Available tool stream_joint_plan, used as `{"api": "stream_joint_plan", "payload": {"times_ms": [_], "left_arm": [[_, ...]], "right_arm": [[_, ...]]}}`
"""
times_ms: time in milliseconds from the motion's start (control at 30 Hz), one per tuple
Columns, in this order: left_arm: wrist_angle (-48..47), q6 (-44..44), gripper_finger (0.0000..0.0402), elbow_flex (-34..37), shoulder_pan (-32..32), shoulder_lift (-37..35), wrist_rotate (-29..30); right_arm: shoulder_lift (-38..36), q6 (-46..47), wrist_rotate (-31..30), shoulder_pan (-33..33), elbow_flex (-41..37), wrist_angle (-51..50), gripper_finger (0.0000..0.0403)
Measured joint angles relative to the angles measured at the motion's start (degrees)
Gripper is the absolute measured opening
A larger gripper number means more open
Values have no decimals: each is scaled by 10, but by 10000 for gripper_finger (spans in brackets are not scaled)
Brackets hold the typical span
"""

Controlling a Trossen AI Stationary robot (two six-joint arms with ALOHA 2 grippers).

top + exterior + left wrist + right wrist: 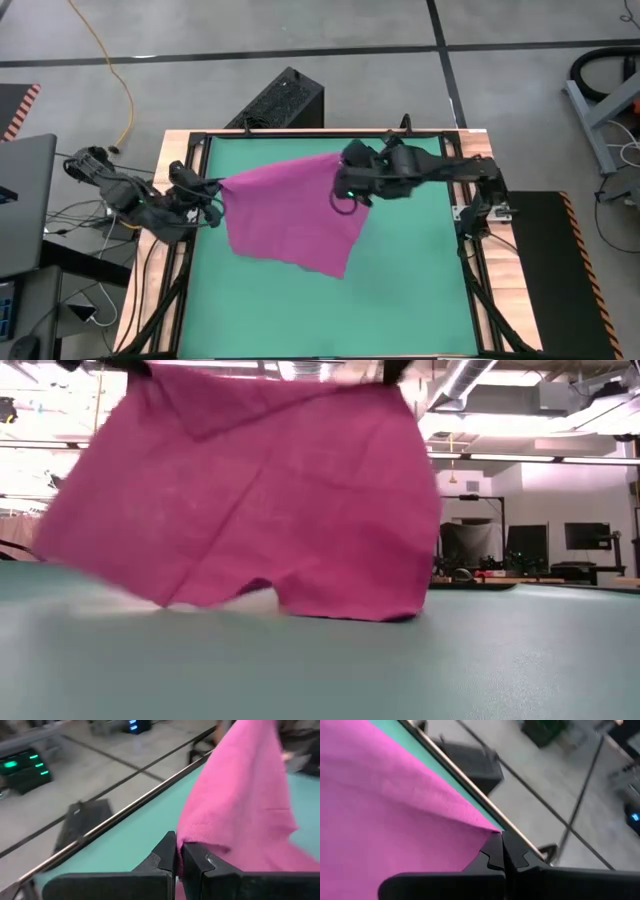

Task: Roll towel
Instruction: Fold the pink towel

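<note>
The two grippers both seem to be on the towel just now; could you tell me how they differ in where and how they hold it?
The left gripper pinches the towel at its corner near the table's left rail; the right gripper pinches the opposite upper corner, nearer the table's middle. The left arm reaches in from outside the left rail, while the right arm stretches across from the right side. Both are shut on a corner of the cloth, which hangs between them with its lower edge touching the green mat.

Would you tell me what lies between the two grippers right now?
Only the towel, spanning from the left gripper to the right gripper, as the high view shows.
</note>
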State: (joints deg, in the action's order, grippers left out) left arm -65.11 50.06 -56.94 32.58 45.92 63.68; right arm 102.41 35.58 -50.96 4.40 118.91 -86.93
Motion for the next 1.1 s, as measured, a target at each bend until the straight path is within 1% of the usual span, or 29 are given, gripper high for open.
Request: {"api": "stream_joint_plan", "payload": {"times_ms": [133, 233, 300, 433, 467, 533, 600, 667, 733, 833, 933, 1033, 1100], "left_arm": [[14, 35, 0, 91, -46, -10, -3], [48, 42, 0, 151, -80, -19, -2], [71, 31, 0, 188, -100, -21, 1], [107, 5, 1, 244, -140, -21, 40], [121, -9, 3, 255, -151, -19, 46], [181, -57, 12, 275, -172, -17, 43], [243, -117, 27, 294, -192, -17, 21], [317, -172, 48, 315, -209, -17, -13], [364, -238, 73, 330, -227, -17, -50], [432, -324, 116, 348, -248, -17, -87], [454, -404, 162, 355, -260, -16, -110], [457, -438, 198, 355, -274, -17, -105], [461, -442, 213, 355, -293, -16, -108]], "right_arm": [[1, -33, 7, -39, -87, 74, 0], [1, -72, 32, -60, -136, 148, 0], [1, -94, 49, -70, -162, 194, 0], [1, -126, 75, -82, -193, 264, 0], [1, -131, 84, -84, -197, 274, 0], [1, -131, 93, -88, -198, 283, 0], [1, -132, 95, -90, -198, 292, 0], [0, -132, 94, -90, -198, 300, 0], [0, -135, 95, -90, -198, 300, 0], [0, -137, 95, -91, -198, 297, 0], [0, -136, 99, -98, -198, 287, 0], [0, -136, 105, -107, -198, 288, 0], [0, -136, 105, -118, -198, 287, 0]]}}
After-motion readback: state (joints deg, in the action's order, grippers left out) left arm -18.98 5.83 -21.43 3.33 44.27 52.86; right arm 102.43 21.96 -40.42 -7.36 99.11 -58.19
